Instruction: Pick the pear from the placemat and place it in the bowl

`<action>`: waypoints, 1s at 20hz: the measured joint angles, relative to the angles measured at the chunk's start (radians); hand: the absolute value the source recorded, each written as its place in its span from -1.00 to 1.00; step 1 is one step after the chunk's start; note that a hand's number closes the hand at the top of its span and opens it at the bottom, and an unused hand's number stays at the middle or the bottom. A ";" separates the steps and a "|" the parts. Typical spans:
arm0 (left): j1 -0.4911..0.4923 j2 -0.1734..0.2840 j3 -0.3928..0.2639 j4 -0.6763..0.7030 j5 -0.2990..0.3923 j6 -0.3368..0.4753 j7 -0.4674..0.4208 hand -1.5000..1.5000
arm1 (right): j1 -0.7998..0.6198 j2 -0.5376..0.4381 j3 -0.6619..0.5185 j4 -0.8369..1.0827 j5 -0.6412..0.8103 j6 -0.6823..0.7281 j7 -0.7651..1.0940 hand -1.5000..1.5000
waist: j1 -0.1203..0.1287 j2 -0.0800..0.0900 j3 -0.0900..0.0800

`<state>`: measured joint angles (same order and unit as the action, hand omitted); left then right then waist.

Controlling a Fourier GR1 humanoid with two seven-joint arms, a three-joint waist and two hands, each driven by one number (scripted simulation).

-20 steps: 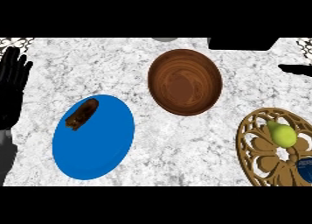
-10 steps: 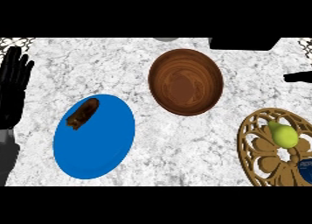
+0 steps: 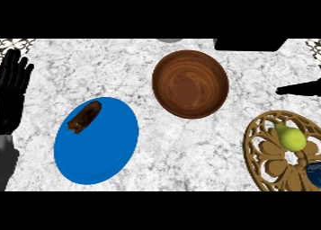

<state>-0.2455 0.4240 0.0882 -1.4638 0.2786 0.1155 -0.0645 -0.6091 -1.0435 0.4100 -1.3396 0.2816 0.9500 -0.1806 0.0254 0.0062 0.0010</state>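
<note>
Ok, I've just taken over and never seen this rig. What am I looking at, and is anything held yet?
You are looking steeply down from the robot's head at a marble counter. The black left hand rests open at the left edge, fingers up. The right hand shows only as dark fingers at the right edge. Neither holds anything. The pear lies on the ornate golden placemat, beside a dark blue object. The wooden bowl sits empty in the middle. A brown item lies on the blue plate.

Wood-grain bowl [image 3: 190, 84]; marbled stone counter [image 3: 182, 148].
</note>
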 measured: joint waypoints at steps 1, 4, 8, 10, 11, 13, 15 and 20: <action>-0.007 0.000 0.002 0.006 -0.006 0.003 0.000 0.00 | 0.002 0.003 0.010 0.012 0.021 -0.012 -0.019 -1.00 | -0.003 0.000 0.000; -0.019 -0.019 -0.003 0.015 -0.024 0.016 0.000 0.00 | 0.009 0.028 0.040 0.047 0.072 -0.041 -0.049 -1.00 | -0.008 -0.001 0.000; -0.012 -0.016 0.010 0.010 -0.024 0.003 0.009 0.00 | 0.031 0.045 0.070 0.103 0.140 -0.095 -0.107 -1.00 | -0.011 -0.002 0.000; -0.022 -0.022 0.010 0.008 -0.029 0.005 0.018 0.00 | 0.019 0.057 0.082 0.149 0.177 -0.119 -0.135 -1.00 | -0.010 -0.002 0.000; -0.017 -0.022 0.011 -0.004 -0.030 0.005 0.023 0.00 | 0.021 0.060 0.089 0.167 0.191 -0.131 -0.149 -1.00 | -0.010 -0.002 0.000; -0.010 -0.032 0.011 -0.003 -0.039 0.008 0.016 0.00 | 0.029 0.081 0.106 0.197 0.226 -0.165 -0.170 -1.00 | -0.011 -0.002 0.000; -0.021 -0.029 0.022 0.015 -0.038 -0.003 0.011 0.00 | 0.029 0.093 0.117 0.240 0.258 -0.199 -0.208 -1.00 | -0.012 -0.002 0.000; -0.015 -0.025 0.037 0.022 -0.032 -0.028 0.007 0.00 | 0.020 0.133 0.138 0.339 0.295 -0.275 -0.295 -1.00 | -0.009 -0.001 0.000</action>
<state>-0.2601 0.3992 0.1254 -1.4420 0.2462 0.0877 -0.0577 -0.5895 -0.9107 0.5477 -1.0007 0.5770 0.6749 -0.4754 0.0166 0.0051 0.0009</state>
